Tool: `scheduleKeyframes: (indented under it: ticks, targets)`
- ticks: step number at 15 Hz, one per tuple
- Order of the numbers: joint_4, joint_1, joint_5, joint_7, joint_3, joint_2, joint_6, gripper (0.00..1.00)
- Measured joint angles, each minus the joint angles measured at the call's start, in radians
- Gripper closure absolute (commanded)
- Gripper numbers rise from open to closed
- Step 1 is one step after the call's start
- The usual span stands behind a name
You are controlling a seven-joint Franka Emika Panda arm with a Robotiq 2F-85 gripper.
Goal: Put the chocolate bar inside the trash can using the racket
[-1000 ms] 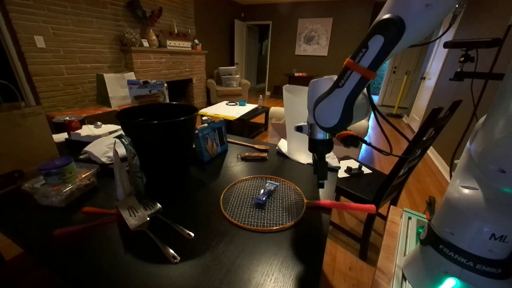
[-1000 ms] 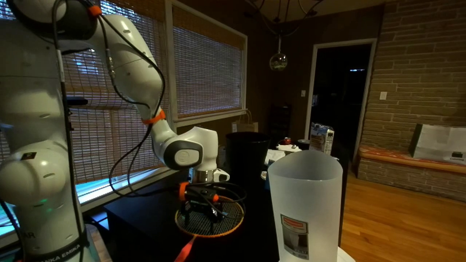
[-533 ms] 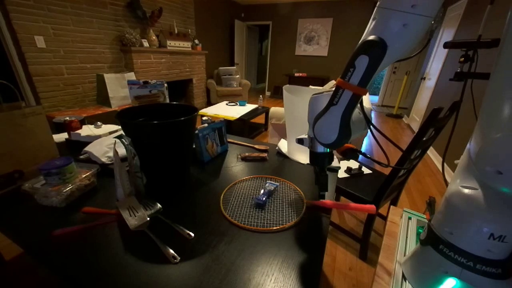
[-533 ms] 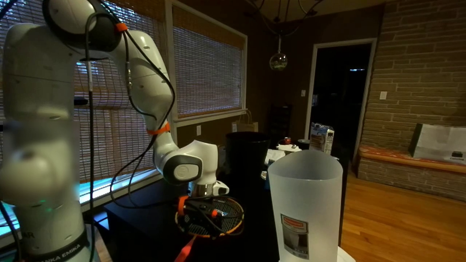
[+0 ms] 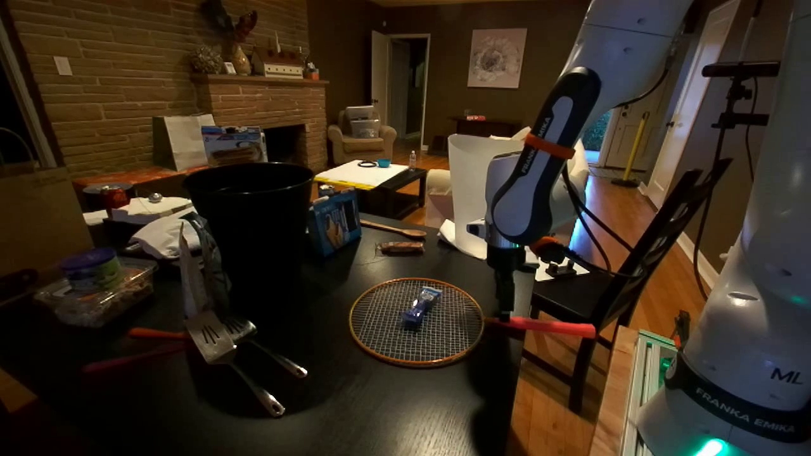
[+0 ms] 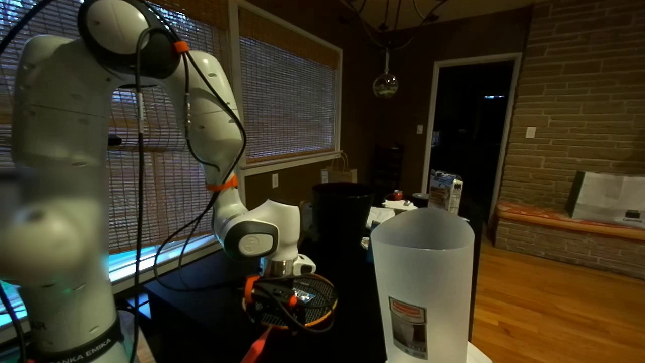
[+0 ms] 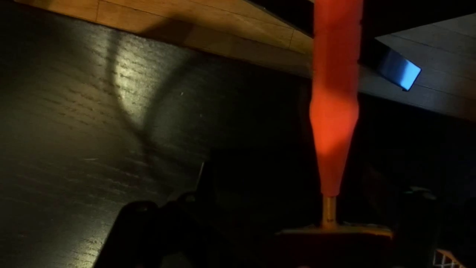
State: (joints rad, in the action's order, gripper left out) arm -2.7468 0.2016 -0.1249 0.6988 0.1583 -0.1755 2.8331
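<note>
Although the chocolate bar (image 5: 421,307) already lies on the strings of the racket (image 5: 456,326), the carry is not yet done: racket head rests on the table (image 5: 380,405), unlifted. Clock taken on the racket head as seen in an exterior view: bar near centre, long axis running 1 to 7 o'clock; red handle (image 5: 551,327) out at 3 o'clock, its end past the table edge; trash can (image 5: 253,221) at 10 o'clock, well apart from the head. Inside of the can not visible.

Left to do, by my judgement: grasp the handle, raise the racket fairly level so the bar does not slide, carry toward 10 o'clock, tip over the can's rim. Stage: early, probably just ahead of the grasp.

End effector: gripper (image 5: 505,315) down at 3 o'clock, fingertips (image 5: 504,305) by the inner end of the handle. Jaws stand wide apart; nothing gripped. On the wrist view's own dial, the handle runs in the line of 12 to 6, offset toward 3; one dark finger (image 7: 130,230) shows between 7 and 8 o'clock, the opposite one lost in shadow. Whether either finger touches the handle, cannot tell.
</note>
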Motion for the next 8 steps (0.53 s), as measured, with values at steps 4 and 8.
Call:
scheduleKeyframes:
  ticks: [4, 8]
  targets:
    - [0.001, 0.004, 0.009, -0.012, -0.018, 0.000, 0.001, 0.41]
    - [0.001, 0.006, 0.026, -0.017, -0.031, 0.000, 0.004, 0.05]
